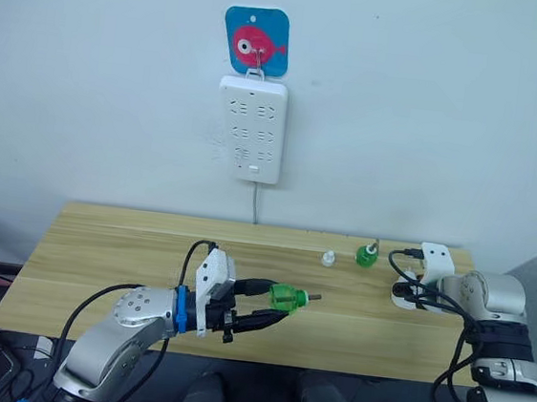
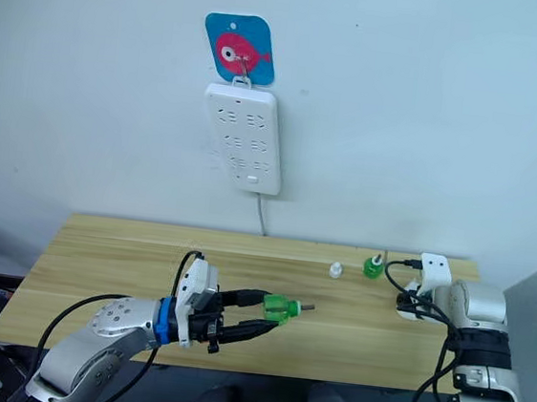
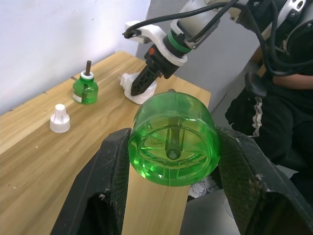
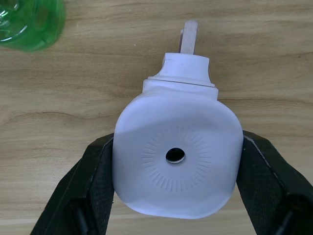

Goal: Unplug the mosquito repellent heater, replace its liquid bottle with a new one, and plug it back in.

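A: Where is the small white rounded plastic heater with the dark round hole in its face (image 4: 177, 155)?

B: Well right of centre in the head views, low on the pale wooden worktop (image 1: 129, 244), clamped between the black fingers of the right pincer (image 4: 176, 161). It is already off the tall white socket strip (image 1: 249, 129) on the wall, upper centre.

A: And the fresh refill?

B: The left pincer (image 1: 271, 310), lower centre, grips a thumb-sized translucent green bottle (image 1: 285, 299) lying sideways, its wick rod aimed toward the heater. A second green bottle (image 1: 366, 255) stands on the worktop right of centre, a small white cap (image 1: 328, 258) just beside it.

A: So which step?

B: Judging by that, the swap: the bottle on the worktop looks like the one taken out. Next, the two arms must meet, wick lined up with the heater's socket, then screw or push it in squarely before any re-plugging.
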